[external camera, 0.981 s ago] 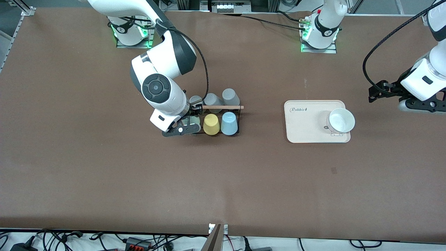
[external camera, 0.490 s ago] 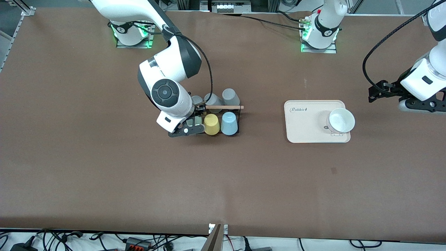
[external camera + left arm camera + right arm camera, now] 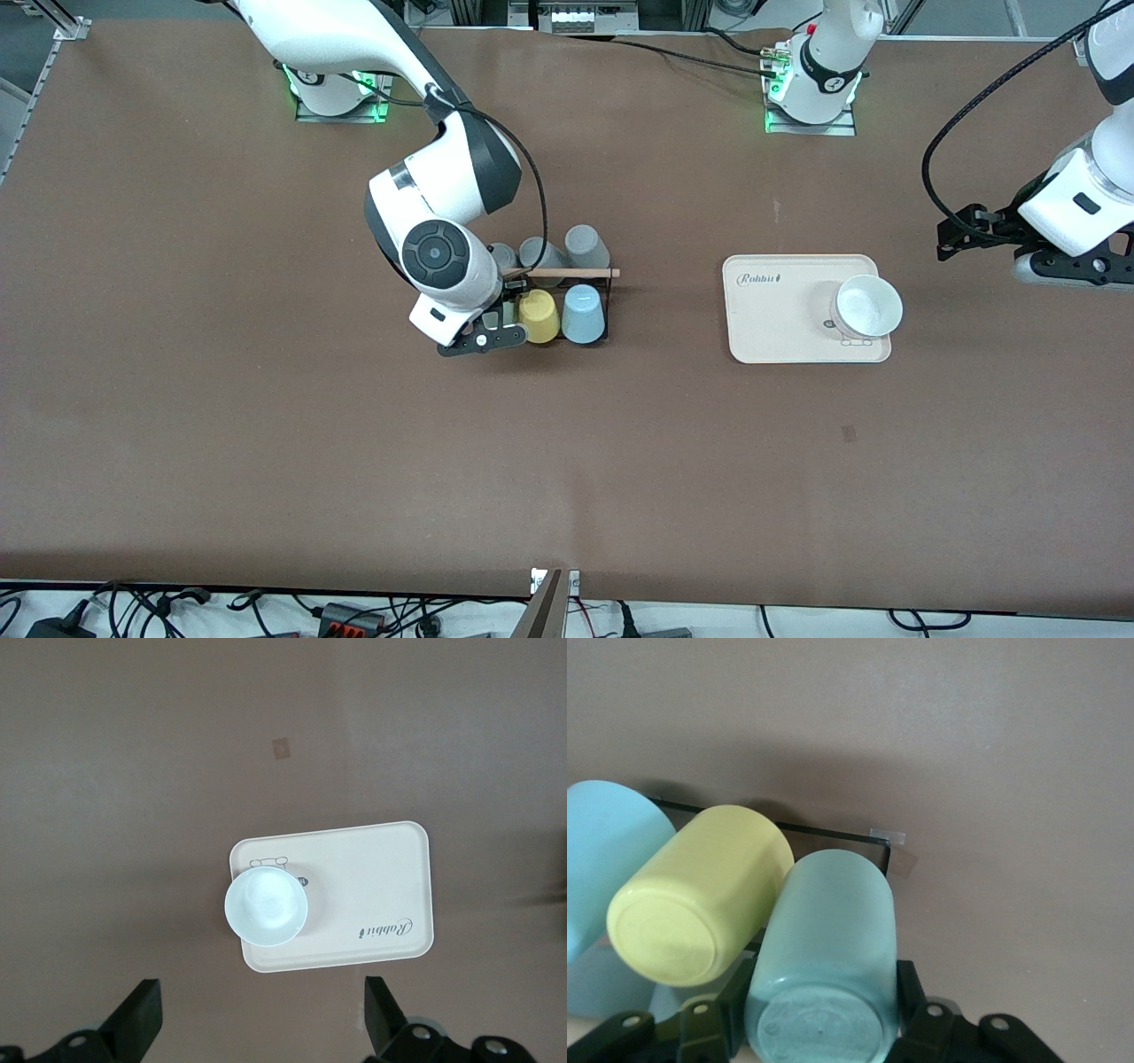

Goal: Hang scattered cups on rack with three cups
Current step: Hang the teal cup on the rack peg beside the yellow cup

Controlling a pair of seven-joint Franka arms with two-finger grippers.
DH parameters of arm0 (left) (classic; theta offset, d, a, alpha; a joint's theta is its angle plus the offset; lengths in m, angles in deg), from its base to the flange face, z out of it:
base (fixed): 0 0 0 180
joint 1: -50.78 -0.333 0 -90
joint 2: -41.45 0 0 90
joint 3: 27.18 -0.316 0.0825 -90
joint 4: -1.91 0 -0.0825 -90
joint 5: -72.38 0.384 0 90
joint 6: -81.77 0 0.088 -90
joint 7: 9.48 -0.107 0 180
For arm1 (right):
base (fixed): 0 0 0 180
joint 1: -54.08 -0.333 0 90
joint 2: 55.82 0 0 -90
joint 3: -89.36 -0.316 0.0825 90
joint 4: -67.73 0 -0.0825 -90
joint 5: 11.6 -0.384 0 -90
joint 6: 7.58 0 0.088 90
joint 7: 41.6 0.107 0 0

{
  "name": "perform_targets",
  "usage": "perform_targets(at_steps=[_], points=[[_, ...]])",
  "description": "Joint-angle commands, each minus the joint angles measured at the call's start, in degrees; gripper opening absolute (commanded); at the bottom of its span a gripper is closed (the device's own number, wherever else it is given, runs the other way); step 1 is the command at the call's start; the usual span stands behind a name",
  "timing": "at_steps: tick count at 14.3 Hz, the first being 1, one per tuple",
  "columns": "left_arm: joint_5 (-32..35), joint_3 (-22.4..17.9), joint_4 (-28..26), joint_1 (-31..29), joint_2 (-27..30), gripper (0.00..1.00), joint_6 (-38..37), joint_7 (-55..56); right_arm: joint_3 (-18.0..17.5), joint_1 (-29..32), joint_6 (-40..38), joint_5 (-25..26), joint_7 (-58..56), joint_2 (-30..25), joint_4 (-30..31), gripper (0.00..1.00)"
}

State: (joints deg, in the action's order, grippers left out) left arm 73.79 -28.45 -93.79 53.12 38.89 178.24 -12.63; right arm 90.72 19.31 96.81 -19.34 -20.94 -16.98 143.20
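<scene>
My right gripper (image 3: 501, 321) is shut on the pale sage green cup (image 3: 508, 311), bottom up, over the black wire rack (image 3: 610, 303) at its end toward the right arm. In the right wrist view the green cup (image 3: 828, 948) sits between my gripper's (image 3: 824, 1014) black fingers, pressed against the yellow cup (image 3: 700, 895); whether a peg is inside it is hidden. The light blue cup (image 3: 583, 314) hangs bottom up beside the yellow cup (image 3: 538, 316). The wooden rod (image 3: 576, 272) crosses the rack's top. My left gripper (image 3: 961, 232) waits open and empty above the table (image 3: 261, 1028).
Three grey cups (image 3: 585, 245) hang in the rack's row farther from the front camera. A beige tray (image 3: 771, 310) holding a white bowl (image 3: 866, 306) lies toward the left arm's end; both show in the left wrist view, tray (image 3: 381, 868) and bowl (image 3: 266, 905).
My right gripper has carried the green cup toward the left arm's end, along the rack up against the yellow cup. The left arm has not moved.
</scene>
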Motion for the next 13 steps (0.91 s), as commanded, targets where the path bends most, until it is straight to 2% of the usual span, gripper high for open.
perform_targets(at_steps=[1,3,4,5,8,10,13], points=[[-0.7,0.0,0.3,0.0,0.2,1.0,0.1,-1.2,0.4,-0.7,-0.2,-0.1,1.0,2.1,-2.8,0.36],[-0.7,0.0,0.3,-0.1,0.2,1.0,0.1,-1.2,0.4,-0.7,-0.2,-0.1,1.0,2.5,-2.8,0.36],[-0.6,0.0,0.3,0.0,0.2,1.0,0.2,-1.2,0.5,-0.7,-0.3,-0.1,1.1,2.5,-2.8,0.5],[-0.5,0.0,0.3,0.0,0.2,1.0,0.2,-1.2,0.7,-0.7,-0.3,-0.1,1.1,2.1,-2.8,1.0],[-0.7,0.0,1.0,-0.2,0.1,1.0,-0.2,-1.0,0.9,-0.1,-1.8,-0.3,1.2,0.7,-4.5,1.0],[-0.9,-0.1,3.6,-0.7,-1.5,1.0,-0.2,-0.7,1.4,0.1,-2.7,-0.1,1.4,-0.3,-4.7,1.0],[-0.2,-0.1,4.5,-0.4,-2.1,1.0,-0.3,-0.5,3.6,0.7,-5.5,-0.1,1.0,-3.6,-6.3,1.0]])
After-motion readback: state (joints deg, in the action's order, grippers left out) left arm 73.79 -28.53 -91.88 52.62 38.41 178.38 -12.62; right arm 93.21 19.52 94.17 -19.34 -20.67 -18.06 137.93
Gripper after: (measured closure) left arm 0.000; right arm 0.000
